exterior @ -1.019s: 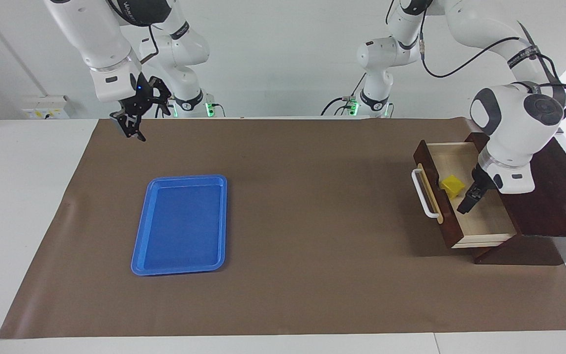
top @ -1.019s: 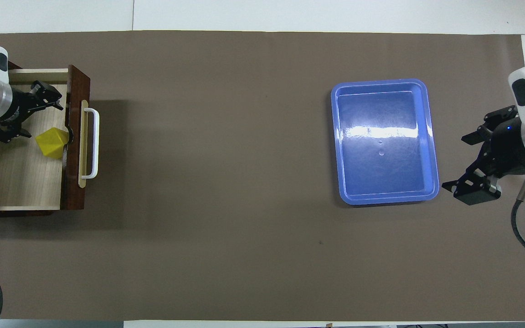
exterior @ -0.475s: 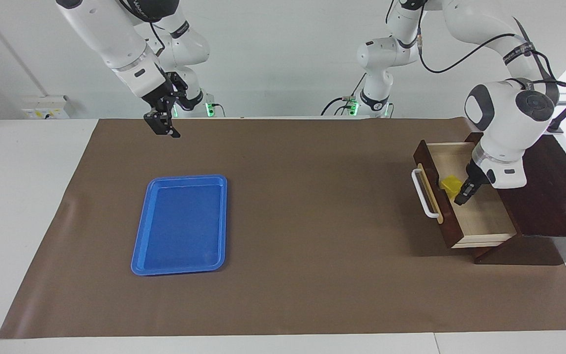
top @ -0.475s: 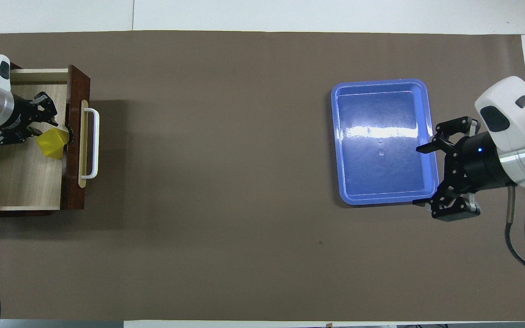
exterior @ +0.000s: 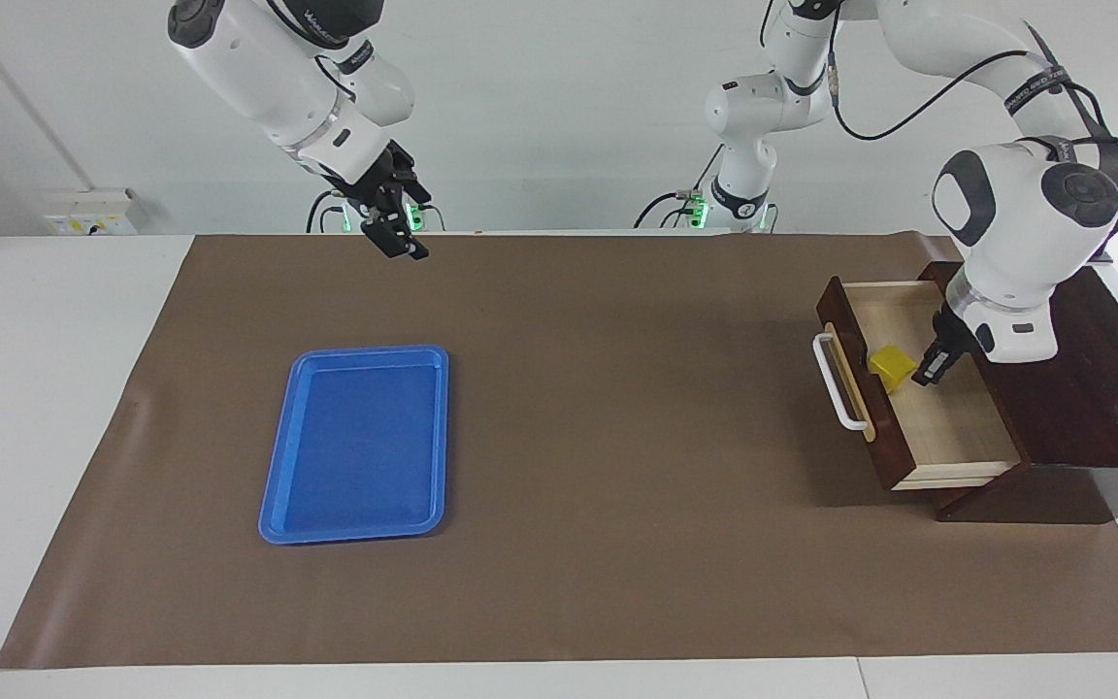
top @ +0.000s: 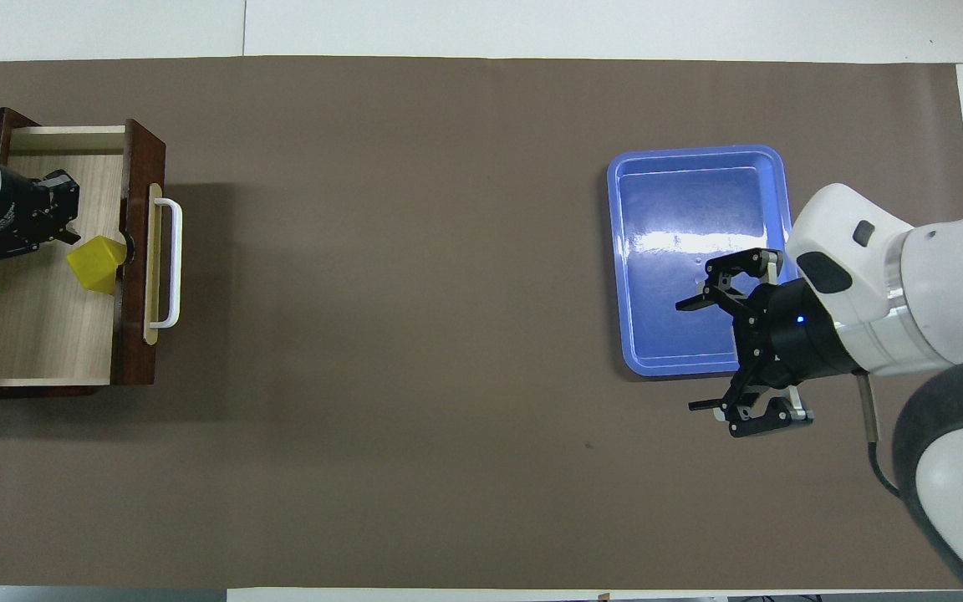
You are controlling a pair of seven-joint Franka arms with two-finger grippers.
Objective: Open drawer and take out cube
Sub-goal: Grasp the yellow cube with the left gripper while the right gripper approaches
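Blue tray (top: pixel 699 201) sits under right end effector (top: pixel 728 351), well apart from drawer (top: pixel 135 142).

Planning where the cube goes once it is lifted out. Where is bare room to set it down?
The brown mat lies bare between the blue plastic tray and the dark wooden drawer. The tray holds nothing. It is crowded inside the drawer, where the left gripper hangs beside the small yellow cube.

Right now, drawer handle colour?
White bar handle on a tan strip; clearest in the overhead view.

Yellow cube (exterior: pixel 893 364), blue tray (exterior: pixel 357 442)
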